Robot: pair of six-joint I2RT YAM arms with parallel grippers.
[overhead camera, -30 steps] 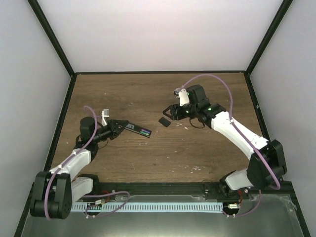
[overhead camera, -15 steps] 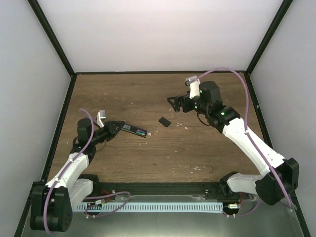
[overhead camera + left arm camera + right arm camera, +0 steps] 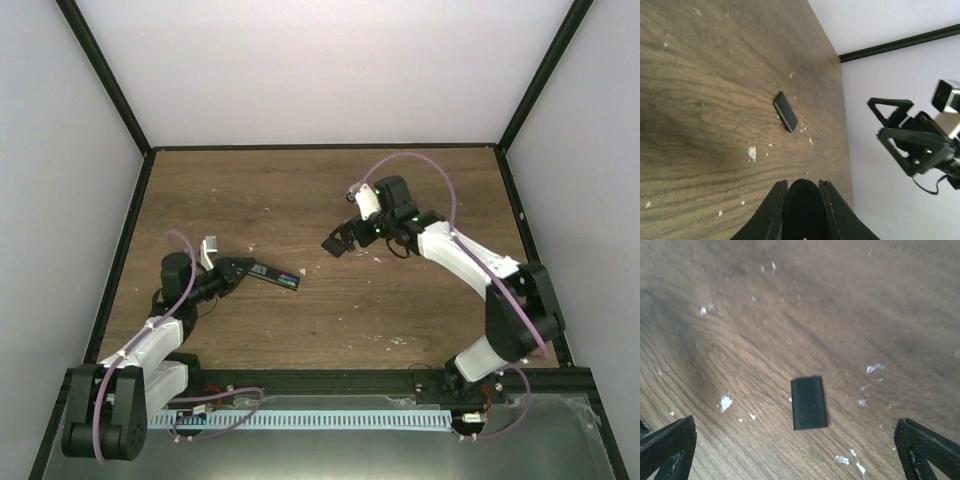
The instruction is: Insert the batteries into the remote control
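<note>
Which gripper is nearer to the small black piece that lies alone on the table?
Right. The right gripper hangs open above the small black piece, straddling it. The left gripper, shut on the remote, is well off to its left.

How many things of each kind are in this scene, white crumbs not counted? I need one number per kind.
Remote control: 1
Small black flat plate: 1
End effectors: 2, the left end effector and the right end effector
Batteries: coloured marks on the remote, too small to count
Total: 4
</note>
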